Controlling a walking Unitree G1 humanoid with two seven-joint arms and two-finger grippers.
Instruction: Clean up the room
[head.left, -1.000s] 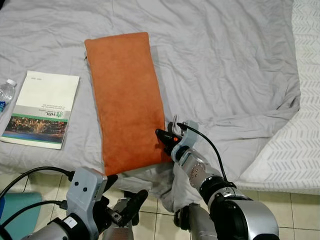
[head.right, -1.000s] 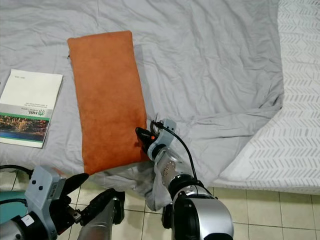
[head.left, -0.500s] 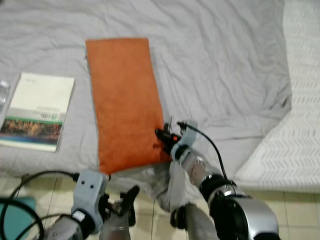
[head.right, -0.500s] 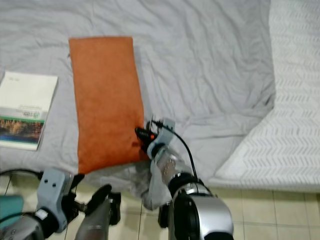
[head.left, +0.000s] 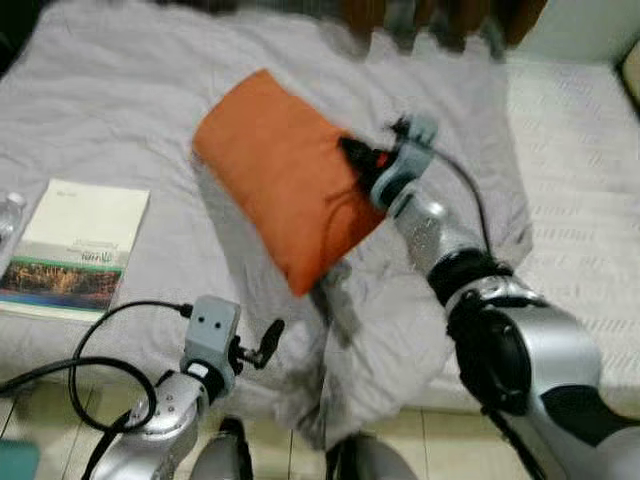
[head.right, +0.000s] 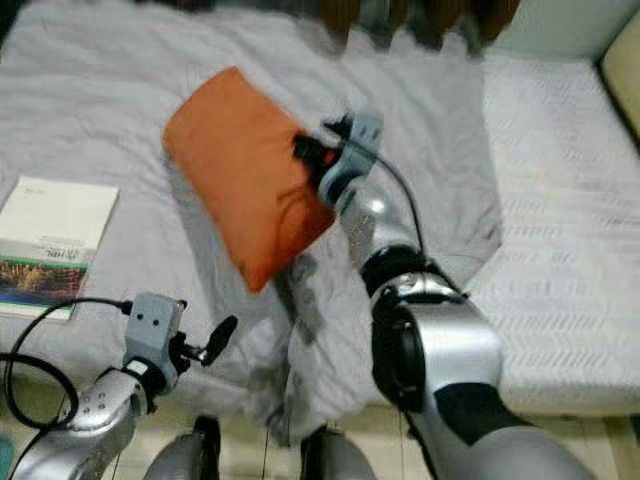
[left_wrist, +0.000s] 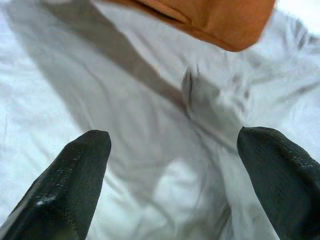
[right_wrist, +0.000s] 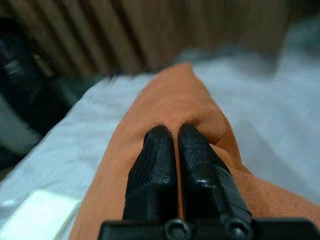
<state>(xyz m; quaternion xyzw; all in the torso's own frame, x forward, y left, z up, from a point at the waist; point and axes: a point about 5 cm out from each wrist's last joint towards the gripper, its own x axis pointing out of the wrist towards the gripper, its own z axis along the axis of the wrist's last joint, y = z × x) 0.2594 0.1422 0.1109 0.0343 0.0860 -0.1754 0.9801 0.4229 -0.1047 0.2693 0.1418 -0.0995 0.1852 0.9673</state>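
An orange pillow (head.left: 290, 180) hangs tilted above the grey bedsheet (head.left: 120, 110), casting a shadow on it. My right gripper (head.left: 352, 157) is shut on the pillow's right edge; in the right wrist view its two fingertips (right_wrist: 172, 134) pinch the orange pillow (right_wrist: 175, 97). My left gripper (head.left: 268, 340) is low at the bed's front edge, open, holding nothing. Its fingers (left_wrist: 75, 170) stand wide apart over the rumpled sheet (left_wrist: 165, 150), with the pillow's lower corner (left_wrist: 220, 20) beyond them.
A book (head.left: 75, 245) with a white and green cover lies on the bed at the left, with a water bottle (head.left: 8, 215) beside it at the frame's edge. A bare white patterned mattress (head.left: 580, 180) shows at the right. A dark brown curtain hangs behind the bed.
My right gripper has lifted the orange pillow off the bed and carried it up and away from the front edge. The camera has tilted up, showing more of the bed's far side.
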